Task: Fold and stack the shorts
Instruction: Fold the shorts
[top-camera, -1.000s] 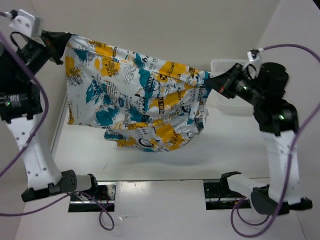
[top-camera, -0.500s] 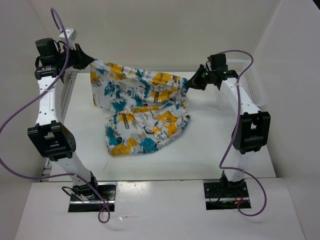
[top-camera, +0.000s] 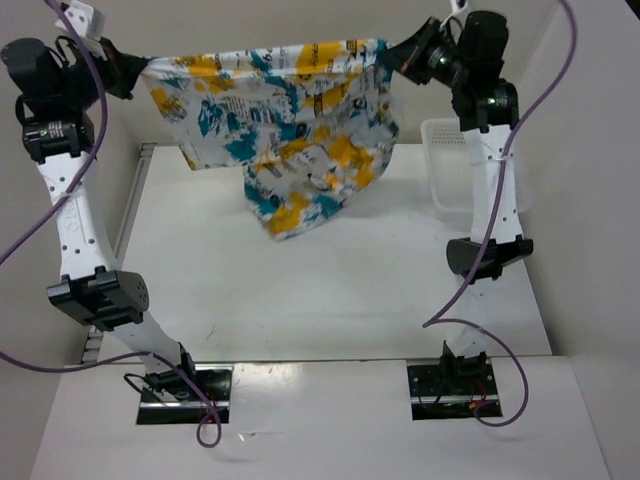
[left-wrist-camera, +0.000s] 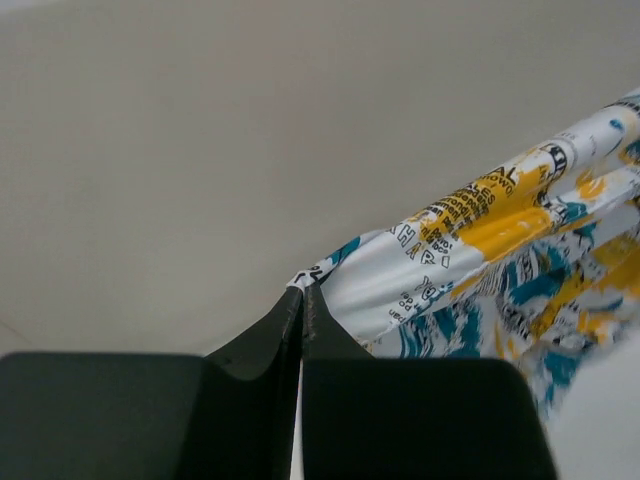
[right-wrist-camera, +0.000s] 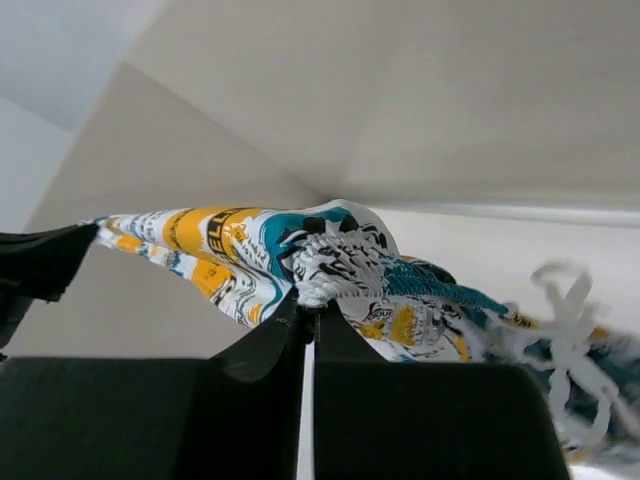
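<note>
Soft printed cloth shorts (top-camera: 285, 120)

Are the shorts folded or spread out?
Spread out. The left tool and right tool pinch the shorts at both top corners, stretched midair.

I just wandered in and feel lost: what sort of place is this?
Probably a robot test booth, not a home: two arms bolted to a white table, plain walls around it, left pincer and right pincer stretching printed shorts near a mesh basket.

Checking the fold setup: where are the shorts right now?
In the top view the shorts hang stretched over the table, pinched between the left gripper and the right gripper, left of the basket.
</note>
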